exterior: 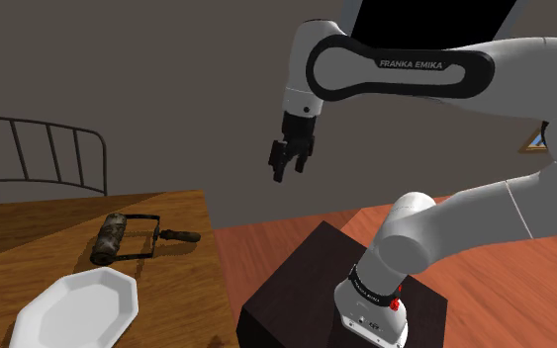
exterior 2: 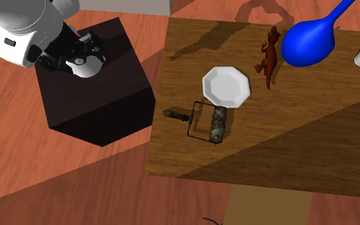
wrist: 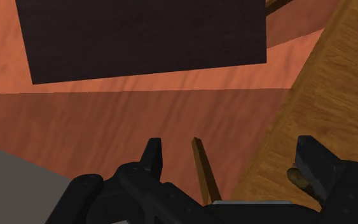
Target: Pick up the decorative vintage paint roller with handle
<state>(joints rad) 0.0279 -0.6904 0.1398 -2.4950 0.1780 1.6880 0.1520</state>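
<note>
Black gripper (exterior: 288,169), spread empty beside the table (exterior: 29,259), should swing over the roller (exterior: 110,238) and straddle its dark handle (exterior: 179,235) squarely, low, before closing.

A room in a home is shown, most likely a dining room. A brown wooden table (exterior: 19,247) is set lower than the black two-finger gripper (exterior: 288,170) and off to one side of it, and a white octagonal plate (exterior: 73,311) is laid on it. A grey metal chair with a barred, curved back (exterior: 39,148) is placed beyond the table from the gripper. A reddish wooden plank floor (exterior: 256,242) is seen beneath the gripper and a plain grey-brown wall (exterior: 167,89) beyond it. Household ornaments are kept farther along the table than the plate, among them a small brown lizard figure (exterior 2: 269,56).
</note>
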